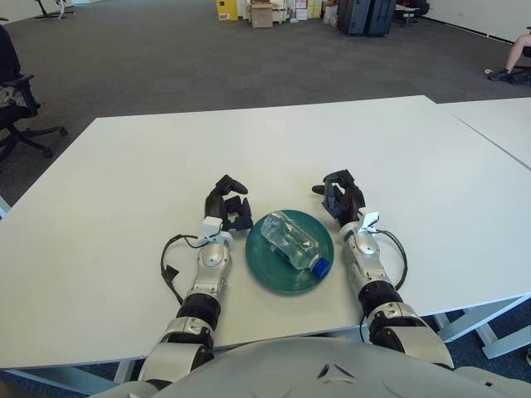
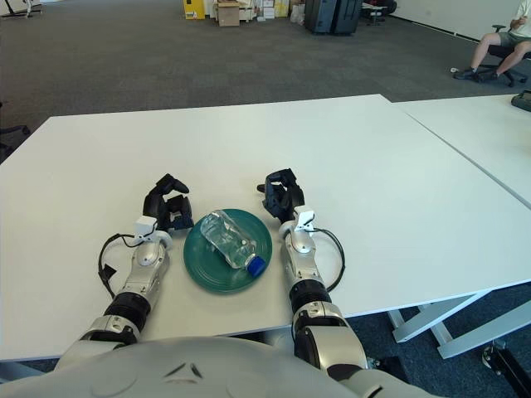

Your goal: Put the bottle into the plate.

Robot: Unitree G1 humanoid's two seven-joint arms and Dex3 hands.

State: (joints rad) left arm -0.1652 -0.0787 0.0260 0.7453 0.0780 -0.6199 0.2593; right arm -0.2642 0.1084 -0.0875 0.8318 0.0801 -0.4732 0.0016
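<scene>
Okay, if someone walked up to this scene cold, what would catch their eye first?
Probably the green plate near the table's front edge, with a clear bottle lying on its side in it, blue cap toward the robot. Flanking it are the two dark hands, the left hand and right hand, both holding nothing.

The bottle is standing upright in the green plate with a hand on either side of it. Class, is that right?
Not quite. The bottle lies on its side in the green plate, blue cap towards the robot, as the left eye view shows. The left hand and right hand do flank the plate, holding nothing.
</scene>
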